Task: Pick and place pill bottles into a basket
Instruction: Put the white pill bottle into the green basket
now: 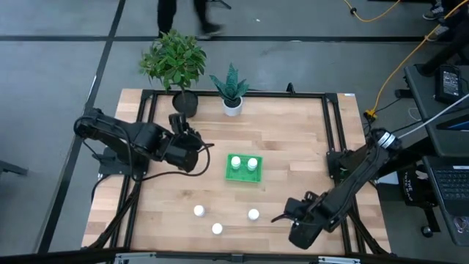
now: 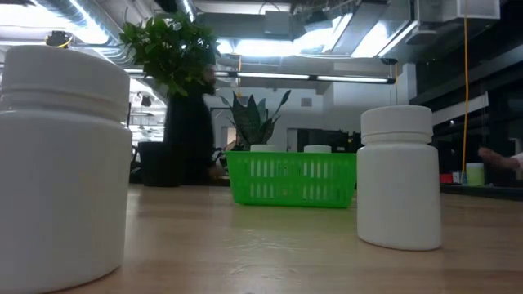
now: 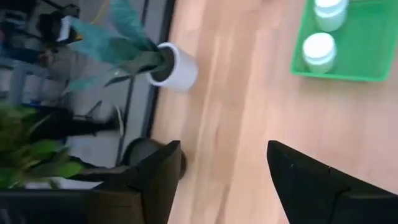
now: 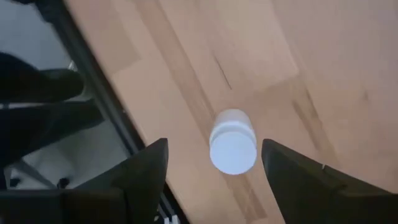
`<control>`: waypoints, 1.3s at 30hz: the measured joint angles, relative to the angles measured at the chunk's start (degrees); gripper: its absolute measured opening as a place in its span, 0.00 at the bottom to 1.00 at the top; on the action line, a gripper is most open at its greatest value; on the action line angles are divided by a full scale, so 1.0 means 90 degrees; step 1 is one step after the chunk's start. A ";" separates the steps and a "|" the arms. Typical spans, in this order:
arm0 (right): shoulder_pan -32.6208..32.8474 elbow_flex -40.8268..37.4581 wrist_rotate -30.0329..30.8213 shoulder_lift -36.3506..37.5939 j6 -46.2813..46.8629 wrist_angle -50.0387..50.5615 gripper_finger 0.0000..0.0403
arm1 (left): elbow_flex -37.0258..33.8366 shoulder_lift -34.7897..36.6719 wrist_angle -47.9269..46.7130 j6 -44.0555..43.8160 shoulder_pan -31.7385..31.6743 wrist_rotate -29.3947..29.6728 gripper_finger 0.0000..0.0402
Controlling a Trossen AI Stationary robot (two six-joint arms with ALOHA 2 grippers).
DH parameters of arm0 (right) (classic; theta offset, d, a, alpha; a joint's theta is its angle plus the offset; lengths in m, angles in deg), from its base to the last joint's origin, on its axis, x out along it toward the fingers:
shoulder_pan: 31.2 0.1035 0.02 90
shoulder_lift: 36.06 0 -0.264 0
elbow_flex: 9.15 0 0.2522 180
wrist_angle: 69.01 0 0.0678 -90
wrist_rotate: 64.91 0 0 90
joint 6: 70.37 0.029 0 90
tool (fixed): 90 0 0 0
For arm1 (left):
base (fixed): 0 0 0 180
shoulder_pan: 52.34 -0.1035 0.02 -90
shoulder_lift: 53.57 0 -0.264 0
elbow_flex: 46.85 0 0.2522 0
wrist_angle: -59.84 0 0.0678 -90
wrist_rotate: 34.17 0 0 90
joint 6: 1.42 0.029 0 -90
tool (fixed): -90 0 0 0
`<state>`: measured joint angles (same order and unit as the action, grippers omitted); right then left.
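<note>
The green basket stands mid-table with two white pill bottles upright in it; it also shows in the low view and the left wrist view. Four more bottles stand upright on the wood near the front edge. My right gripper is open, low, over the rightmost one; that bottle stands ahead of the gap between its fingers, untouched. My left gripper is open and empty left of the basket.
A black pot with a leafy plant and a white pot with a spiky plant stand at the table's far edge. A black metal frame runs around the table top. A person stands beyond the far edge.
</note>
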<state>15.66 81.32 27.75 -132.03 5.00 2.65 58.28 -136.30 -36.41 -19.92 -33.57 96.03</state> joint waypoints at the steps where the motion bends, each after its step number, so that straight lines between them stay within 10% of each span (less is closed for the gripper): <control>1: 0.0015 0.0000 0.0003 -0.0067 0.0155 0.0000 0.65 | -0.0062 0.0002 0.0090 0.0032 0.0000 -0.0087 0.58; 25: 0.0026 -0.1160 -0.0736 -0.0370 0.1290 -0.0933 0.89 | -0.0197 0.0045 0.0550 0.0474 -0.0074 -0.0308 0.58; 39: 0.0016 -0.1241 -0.0934 -0.0370 0.1222 -0.1331 0.49 | -0.0197 0.0043 0.1005 0.0744 -0.0305 -0.0440 0.58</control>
<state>15.81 70.15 19.35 -135.36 16.00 -9.33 56.51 -135.91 -27.37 -13.23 -36.31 92.07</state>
